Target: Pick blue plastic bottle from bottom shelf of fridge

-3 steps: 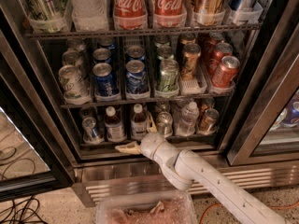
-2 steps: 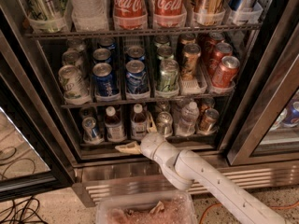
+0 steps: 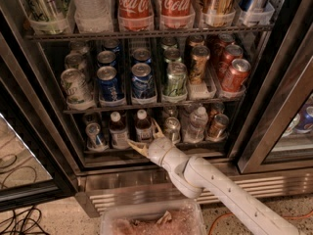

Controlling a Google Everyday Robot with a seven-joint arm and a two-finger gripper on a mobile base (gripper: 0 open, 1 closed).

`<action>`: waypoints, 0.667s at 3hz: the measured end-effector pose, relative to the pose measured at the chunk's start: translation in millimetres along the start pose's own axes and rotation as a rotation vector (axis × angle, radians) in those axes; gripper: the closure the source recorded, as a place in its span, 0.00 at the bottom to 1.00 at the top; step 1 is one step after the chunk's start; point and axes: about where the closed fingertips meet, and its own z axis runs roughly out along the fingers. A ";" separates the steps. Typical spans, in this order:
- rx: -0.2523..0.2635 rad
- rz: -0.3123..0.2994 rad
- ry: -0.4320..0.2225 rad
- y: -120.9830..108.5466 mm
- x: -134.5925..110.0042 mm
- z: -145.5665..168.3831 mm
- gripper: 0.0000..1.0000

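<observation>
**Camera view: gripper (image 3: 145,137) spread at the bottom shelf of the fridge (image 3: 117,182).**

The arm (image 3: 220,190) rises from the lower right, above a tub (image 3: 146,218) with pinkish contents, and ends at the shelf front. The gripper's fingers are spread wide: one (image 3: 133,145) points left, the other (image 3: 157,129) points up. The bottle (image 3: 143,125), with a white cap and dark liquid, stands upright on the bottom shelf directly behind the gripper, between the two fingers. Whether they touch it cannot be told. A second dark bottle (image 3: 117,131) stands just left of it. A silver can (image 3: 172,129) and a clear bottle (image 3: 197,123) stand to the right. Blue cans (image 3: 108,82) occupy the shelf above.
</observation>
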 end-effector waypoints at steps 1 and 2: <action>0.000 0.000 0.000 0.0 0.0 0.0 0.66; 0.000 0.000 0.000 0.0 0.0 0.0 0.89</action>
